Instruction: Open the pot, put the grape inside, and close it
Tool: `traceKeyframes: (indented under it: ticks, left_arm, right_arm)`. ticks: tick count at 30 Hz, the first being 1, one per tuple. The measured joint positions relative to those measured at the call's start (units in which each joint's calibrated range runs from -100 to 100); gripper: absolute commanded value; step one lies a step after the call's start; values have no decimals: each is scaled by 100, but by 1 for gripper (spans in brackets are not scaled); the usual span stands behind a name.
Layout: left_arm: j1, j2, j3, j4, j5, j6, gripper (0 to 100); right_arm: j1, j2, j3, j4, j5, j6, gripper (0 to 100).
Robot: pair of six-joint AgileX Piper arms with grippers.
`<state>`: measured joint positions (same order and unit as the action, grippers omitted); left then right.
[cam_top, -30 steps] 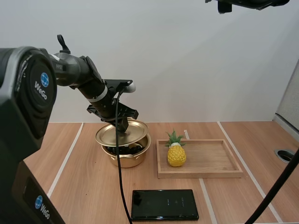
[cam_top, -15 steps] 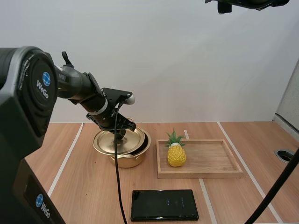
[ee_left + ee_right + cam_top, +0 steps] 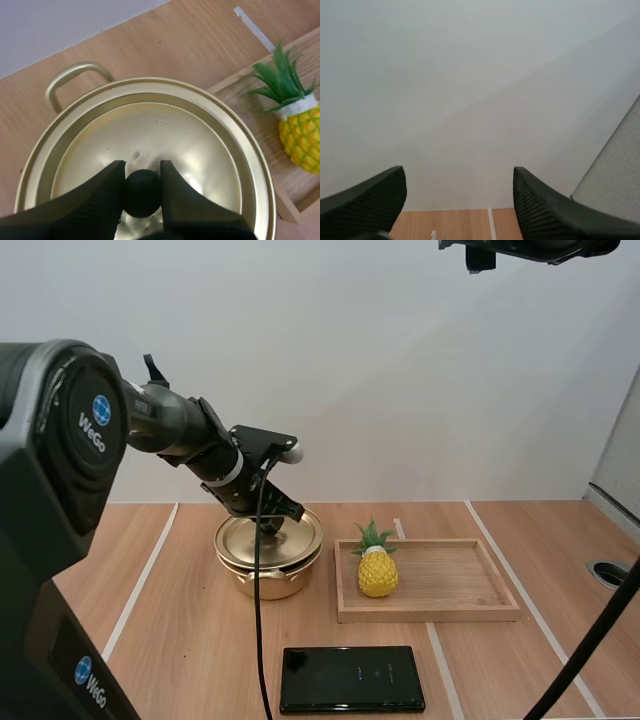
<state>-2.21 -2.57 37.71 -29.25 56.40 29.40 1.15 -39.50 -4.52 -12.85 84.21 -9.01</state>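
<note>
1. In the high view the left gripper (image 3: 275,525) reaches down onto the lid (image 3: 240,540), which sits on the gold pot (image 3: 268,582); the pot stands left of the table's (image 3: 180,640) middle, toward its far edge
2. The left wrist view adds the grip itself: the left gripper (image 3: 141,167) clenches the lid's round black knob (image 3: 142,195), 1 finger on each side
3. That view also brings out the lid (image 3: 175,130) as shiny brass-coloured metal pressed in concentric rings, with 1 looped pot handle (image 3: 75,75) jutting past its rim
4. A toy pineapple (image 3: 377,570), bumpy yellow with green leaves, lies on its side at the left end of a shallow rectangular wooden tray (image 3: 430,615), just right of the pot; from the wrist the pineapple (image 3: 302,140) and tray rim (image 3: 235,80) lie beside the lid
5. A flat black smartphone (image 3: 352,678) lies near the table's near edge
6. The right gripper (image 3: 459,175) is released, its 2 ribbed fingers wide apart facing a pale wall
</note>
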Motion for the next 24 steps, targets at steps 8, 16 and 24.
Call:
traceKeyframes:
  ticks: [8,16,24]
  left_arm:
    - [-138,0,104,283,-416,-52,0]
    - [-145,0,168,992,-733,-488,0]
    - [-145,-12,215,1016,-800,-533,0]
  right_arm:
    - [0,0,0,-10,0,0,100]
    - [0,0,0,-10,0,0,100]
    - [0,0,0,-10,0,0,100]
